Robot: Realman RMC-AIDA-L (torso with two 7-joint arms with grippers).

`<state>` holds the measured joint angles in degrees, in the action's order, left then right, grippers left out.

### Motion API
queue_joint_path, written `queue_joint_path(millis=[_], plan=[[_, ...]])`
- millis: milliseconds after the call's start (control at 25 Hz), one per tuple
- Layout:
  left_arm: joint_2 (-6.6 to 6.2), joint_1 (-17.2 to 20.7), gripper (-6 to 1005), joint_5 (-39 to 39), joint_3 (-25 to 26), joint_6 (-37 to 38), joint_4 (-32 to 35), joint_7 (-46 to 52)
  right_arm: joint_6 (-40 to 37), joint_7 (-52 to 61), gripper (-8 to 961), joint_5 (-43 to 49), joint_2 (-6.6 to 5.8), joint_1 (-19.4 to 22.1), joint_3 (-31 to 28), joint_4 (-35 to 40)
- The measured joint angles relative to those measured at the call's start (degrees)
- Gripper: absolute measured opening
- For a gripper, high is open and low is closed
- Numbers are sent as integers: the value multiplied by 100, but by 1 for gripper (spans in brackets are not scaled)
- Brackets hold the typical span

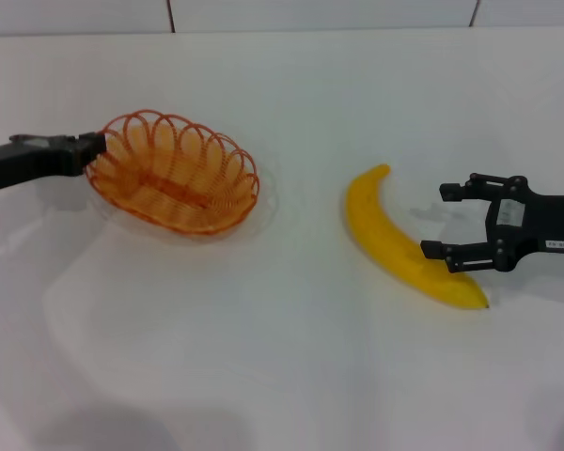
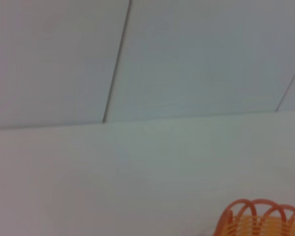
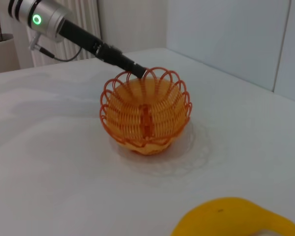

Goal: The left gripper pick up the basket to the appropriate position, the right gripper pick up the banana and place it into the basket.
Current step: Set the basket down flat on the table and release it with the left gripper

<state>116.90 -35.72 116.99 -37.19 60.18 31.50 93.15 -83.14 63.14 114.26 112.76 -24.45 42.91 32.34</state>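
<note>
basket [image 1: 174, 172]: orange wire, oval, tilted, rim held by left gripper | banana [image 1: 404, 244]: yellow, curved, lying well apart

A white table [image 1: 263, 376] meets a white panelled wall [image 2: 187, 59]; a pale cup [image 3: 2, 51] holds dark utensils.

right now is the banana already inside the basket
No, the banana lies on the white table well apart from the basket, with the right gripper open above its lower end.
</note>
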Motion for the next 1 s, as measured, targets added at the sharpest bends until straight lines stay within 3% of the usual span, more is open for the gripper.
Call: queue_joint_path(millis=[360, 1000], plan=[[0, 251, 71, -115, 13, -109, -32, 91, 105, 8, 831, 9, 1, 13, 8, 0], [8, 274, 73, -174, 35, -112, -186, 138, 132, 14, 823, 17, 9, 5, 16, -9]])
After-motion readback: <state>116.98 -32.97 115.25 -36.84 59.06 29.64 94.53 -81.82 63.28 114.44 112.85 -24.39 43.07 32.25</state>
